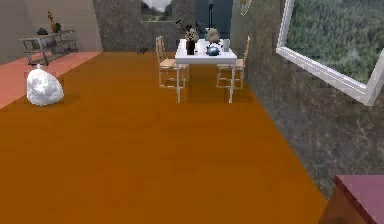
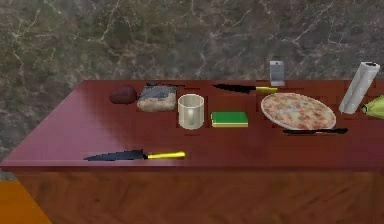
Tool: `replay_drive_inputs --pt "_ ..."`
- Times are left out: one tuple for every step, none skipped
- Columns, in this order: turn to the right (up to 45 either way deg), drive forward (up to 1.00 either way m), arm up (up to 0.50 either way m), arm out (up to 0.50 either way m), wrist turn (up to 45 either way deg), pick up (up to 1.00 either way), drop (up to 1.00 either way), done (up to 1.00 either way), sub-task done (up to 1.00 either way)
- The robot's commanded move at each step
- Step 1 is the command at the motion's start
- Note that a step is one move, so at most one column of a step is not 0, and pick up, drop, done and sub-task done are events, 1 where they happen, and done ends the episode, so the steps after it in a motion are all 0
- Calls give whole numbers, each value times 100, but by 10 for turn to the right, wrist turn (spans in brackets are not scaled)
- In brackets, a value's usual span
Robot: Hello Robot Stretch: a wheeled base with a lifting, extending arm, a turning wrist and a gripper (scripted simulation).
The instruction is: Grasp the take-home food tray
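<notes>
Jaws, whose state cannot be told, should meet the grey tray [image 2: 157, 99] from above, level, with the cup [image 2: 191, 110] kept clear beside them.

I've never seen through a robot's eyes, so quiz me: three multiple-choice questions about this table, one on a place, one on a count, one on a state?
1. Where is the sponge?
A) between the cup and the pizza
B) on the floor
C) on top of the pizza

2. How many yellow-handled knives lie on the table?
A) one
B) two
C) four

3. How is the cup placed?
A) on its side
B) stacked on a plate
C) upright

Answers:
1 A: the cup is to the sponge's left and the pizza to its right.
2 B: one lies near the front edge, one at the back.
3 C: its rim faces up.
</notes>
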Motion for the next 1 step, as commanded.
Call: replay_drive_inputs --pt "0 0 50 0 0 0 0 0 0"
